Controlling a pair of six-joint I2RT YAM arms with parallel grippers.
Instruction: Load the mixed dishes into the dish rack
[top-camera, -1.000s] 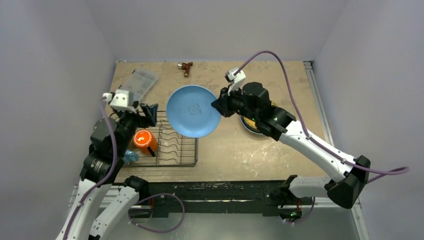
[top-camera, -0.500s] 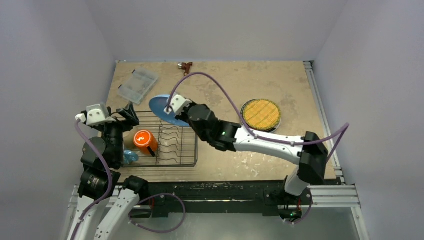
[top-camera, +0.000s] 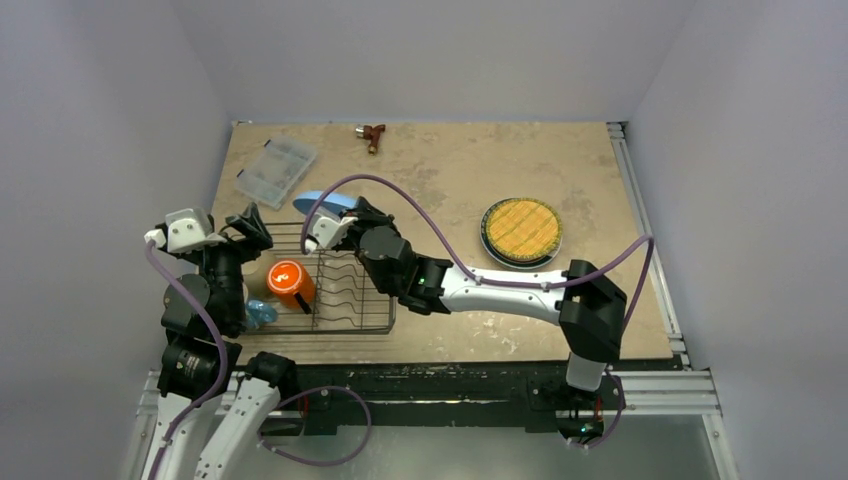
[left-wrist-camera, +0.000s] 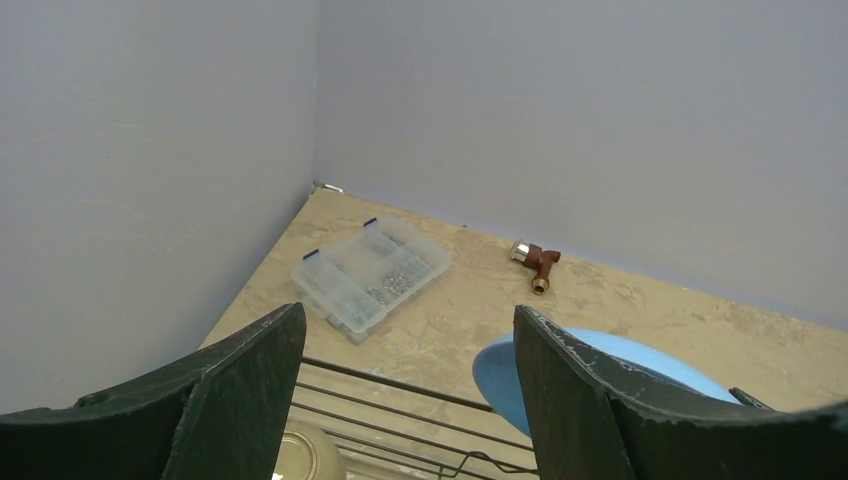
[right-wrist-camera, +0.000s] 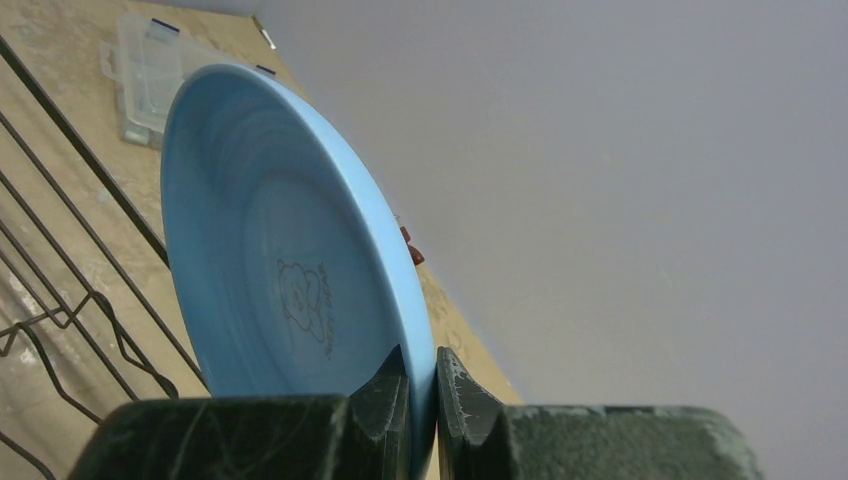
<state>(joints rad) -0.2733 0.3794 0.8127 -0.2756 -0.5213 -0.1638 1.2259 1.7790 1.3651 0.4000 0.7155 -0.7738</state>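
Note:
My right gripper (top-camera: 343, 216) is shut on the rim of the light blue plate (top-camera: 322, 199) and holds it on edge over the far side of the black wire dish rack (top-camera: 352, 306). In the right wrist view the jaws (right-wrist-camera: 422, 400) pinch the plate (right-wrist-camera: 270, 260) upright above the rack wires (right-wrist-camera: 60, 300). An orange mug (top-camera: 288, 283) lies in the rack, and a blue mug (top-camera: 262, 314) sits at its left edge. My left gripper (top-camera: 250, 228) is open and empty over the rack's far left corner. In its view (left-wrist-camera: 410, 400) I see the plate (left-wrist-camera: 660, 365) and a small pale bowl (left-wrist-camera: 300, 455). The yellow woven plate (top-camera: 521, 229) lies on a dark-rimmed plate at the right.
A clear plastic compartment box (top-camera: 275, 170) lies at the far left, also in the left wrist view (left-wrist-camera: 372, 275). A small brown tool (top-camera: 373, 133) lies at the back edge. Grey walls close in on the left, back and right.
My right arm has carried the blue plate left from mid-table to the rack's far edge and turned it from flat-facing to on edge. My left gripper has drawn back to the left.

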